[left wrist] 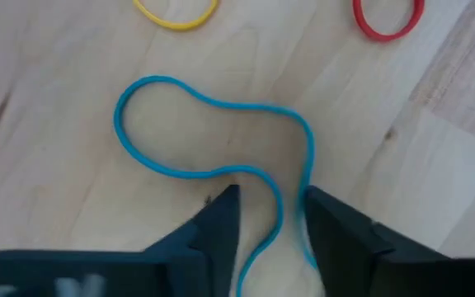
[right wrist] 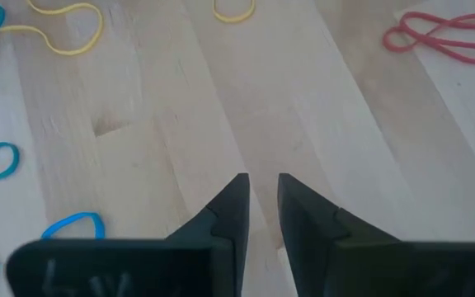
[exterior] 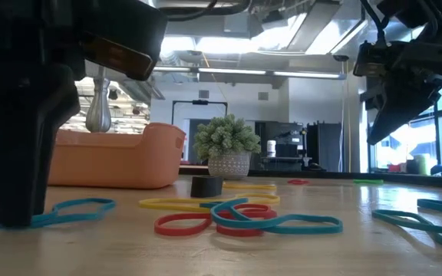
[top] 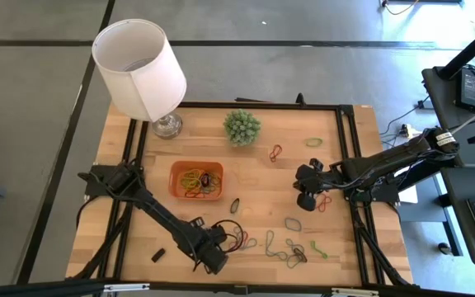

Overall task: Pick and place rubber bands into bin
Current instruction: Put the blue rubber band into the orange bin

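My left gripper [left wrist: 270, 216] has its jaws parted astride a blue band [left wrist: 213, 140], its lower end hidden between them. Right gripper [right wrist: 262, 202] hovers, jaws slightly apart, empty.

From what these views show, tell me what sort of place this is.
Probably a robotics lab or workshop. A wooden table on a black metal frame stands on bare concrete; a laptop on a side stand and cables sit beside it; exposed ceiling ducts show behind.
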